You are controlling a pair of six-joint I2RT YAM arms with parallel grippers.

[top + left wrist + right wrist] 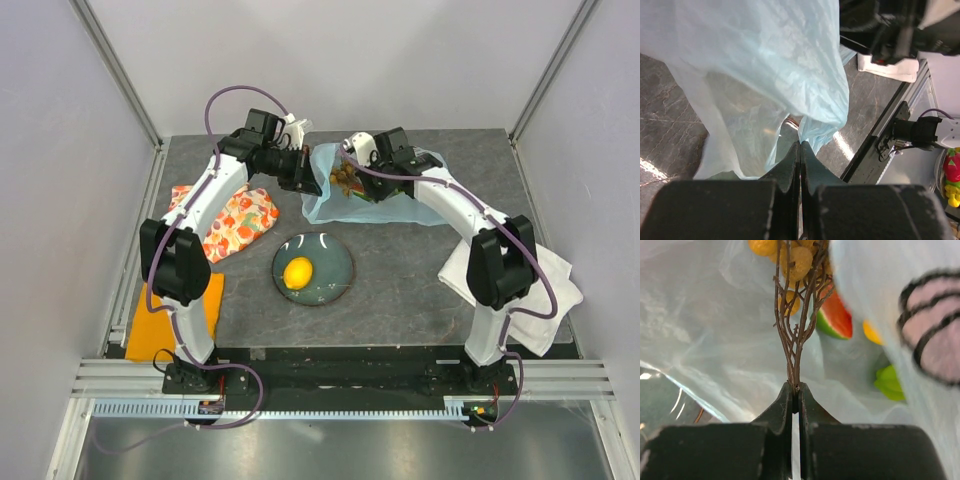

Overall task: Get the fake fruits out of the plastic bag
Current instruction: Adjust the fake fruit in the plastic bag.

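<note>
At the back of the table (400, 300) we had the plastic bag (325, 208) lying with its mouth toward the arms and both grippers working at it. The left gripper (800, 150) had its jaws pressed together, and as far as we could tell they pinched a fold of the bag's thin film, holding the rim up. The right gripper (795, 390) was inside the bag, its jaws pinching the thin brown stem of the grape bunch (796, 315), with the yellowish grapes just beyond the fingertips. Deeper in the bag we saw the watermelon slice (836, 315), a yellow piece (871, 332) that we took for a lemon, and a green piece (888, 382). One lemon (298, 272) lay out on the dark plate (335, 255) in front of the bag.

We judged the step in hand to be putting in the grape bunch: inside the bag, but not yet let go. The next move called for letting it go inside the bag with the rim held up. The branching twigs could snag the film, and so slight a stem could slip.
</note>
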